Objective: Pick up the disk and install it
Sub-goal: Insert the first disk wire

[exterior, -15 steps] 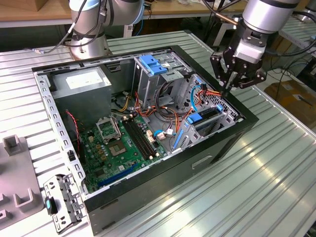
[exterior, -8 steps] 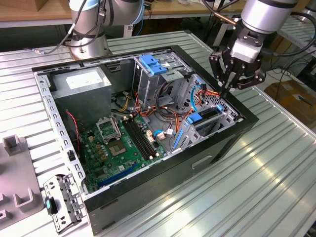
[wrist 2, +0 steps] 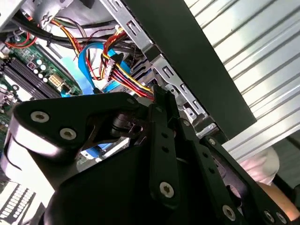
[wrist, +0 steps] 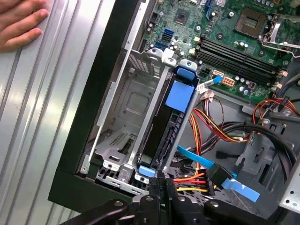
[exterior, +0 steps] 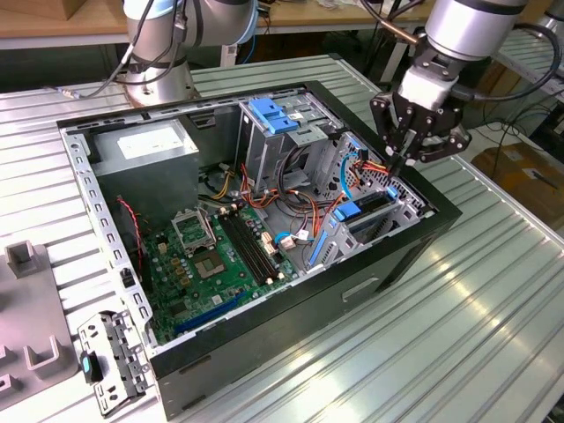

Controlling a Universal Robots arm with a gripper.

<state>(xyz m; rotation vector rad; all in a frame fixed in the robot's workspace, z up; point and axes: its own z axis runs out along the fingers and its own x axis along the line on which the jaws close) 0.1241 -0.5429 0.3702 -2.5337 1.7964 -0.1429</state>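
The disk [wrist: 161, 133] is a dark drive in a bright blue carrier. It sits on edge in the metal drive bay at the front corner of the open computer case [exterior: 291, 304]. In the exterior view the disk [exterior: 366, 211] lies at the case's right end. My gripper [exterior: 399, 165] hovers just above the bay's far end, holding the red and yellow power cables [wrist: 194, 180]. In the first wrist view my gripper [wrist: 159, 187] has its fingers closed on the power cables, just clear of the disk's end. In the second wrist view my gripper [wrist 2: 159, 96] points down at the cables.
A person's hand [wrist: 18, 21] rests on the ribbed metal table beside the case. The tall metal cage with a blue tab [exterior: 269, 119] stands mid-case, beside the motherboard [exterior: 216, 256]. A second robot base [exterior: 159, 44] stands behind. Grey fixtures [exterior: 26, 308] lie at the exterior view's left.
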